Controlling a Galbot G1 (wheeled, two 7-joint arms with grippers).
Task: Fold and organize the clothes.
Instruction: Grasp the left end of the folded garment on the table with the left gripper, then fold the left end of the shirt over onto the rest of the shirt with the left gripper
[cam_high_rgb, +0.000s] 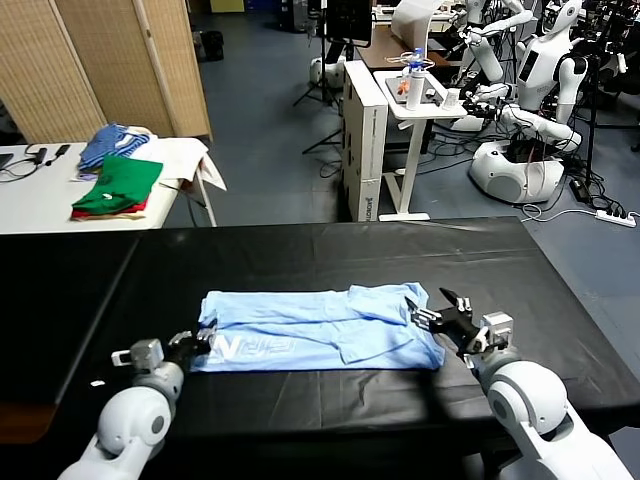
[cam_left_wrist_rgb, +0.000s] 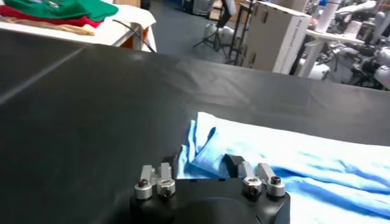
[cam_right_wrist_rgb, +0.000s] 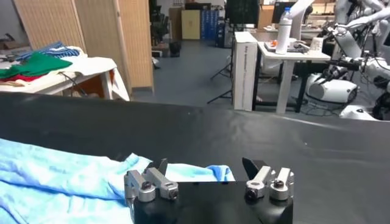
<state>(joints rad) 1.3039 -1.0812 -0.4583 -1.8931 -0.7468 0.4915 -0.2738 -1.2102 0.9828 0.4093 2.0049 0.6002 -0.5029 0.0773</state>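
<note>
Left gripper (cam_left_wrist_rgb: 204, 165) is down at the near left corner of the T-shirt (cam_high_rgb: 320, 328), and its two fingers are closing on a raised fold of blue cloth between them; the wrist view shows that little peak of fabric standing up between the dark pads, so call it a grip about to close on the shirt's corner, though how deep the bite will go I can't tell. Out from that claw the shirt runs away across the black table (cam_high_rgb: 330, 255) as a long flat band, white lettering just beyond the fingers, sleeves tucked in, its far end reaching the other arm.

Right gripper (cam_right_wrist_rgb: 207, 167) sits at that opposite end with its fingers spread wide; the cloth edge lies just under and ahead of the tips, nothing between them yet.

Here's the worry: neither end held yet; if the left closes and lifts alone, the shirt drags and skews, and the neat band unfolds. A shallow pinch could take only the top layer, so the lower layers stay on the table and the fold peels apart. The right claw, closing where it hovers, might nip only the hem or miss it. Well beyond the left claw, the green-and-red garments (cam_high_rgb: 118, 188) on the white side table (cam_high_rgb: 40, 195) are no threat.
</note>
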